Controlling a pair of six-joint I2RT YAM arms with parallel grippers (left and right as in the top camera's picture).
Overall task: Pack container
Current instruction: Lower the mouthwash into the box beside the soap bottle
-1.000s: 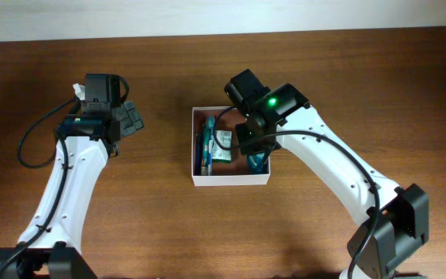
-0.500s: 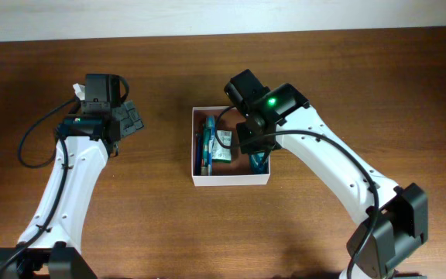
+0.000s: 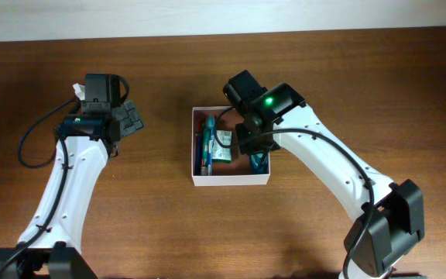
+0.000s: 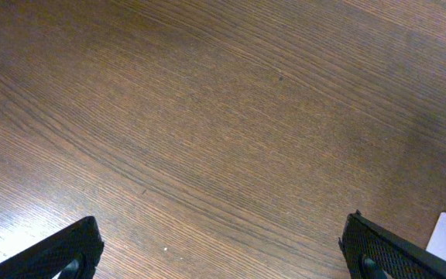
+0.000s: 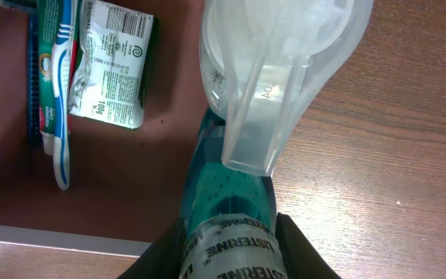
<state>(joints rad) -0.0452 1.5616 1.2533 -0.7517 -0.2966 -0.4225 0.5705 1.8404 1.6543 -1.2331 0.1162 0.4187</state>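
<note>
Holding right now: the right fingers (image 5: 300, 260) are clamped tight on the cap end of a teal see-through mouthwash bottle with a clear plastic cap (image 5: 231, 194).
Left side: the left fingers (image 3: 132, 118) are spread wide with nothing in them. They're over the bare brown wooden table (image 4: 223, 116), well apart from the box.
Container: the square shallow white-walled container with the reddish-brown inside (image 3: 231, 180) sits mid-table under the right arm. A blue-and-white toothbrush (image 5: 62, 116) and a green-and-white barcoded packet (image 5: 111, 66) are in its left half.
What could go wrong: imo the bottle is lined up right over the right wall, with its cap side out over the table. Letting go here could leave it teetering on the wall or rolling out.
Wrist vs overhead: the right wrist shows that overhang and the label. Overhead buries most of the bottle under the arm but shows the whole box. The left wrist is just wood grain, plus a white corner I can't identify.
</note>
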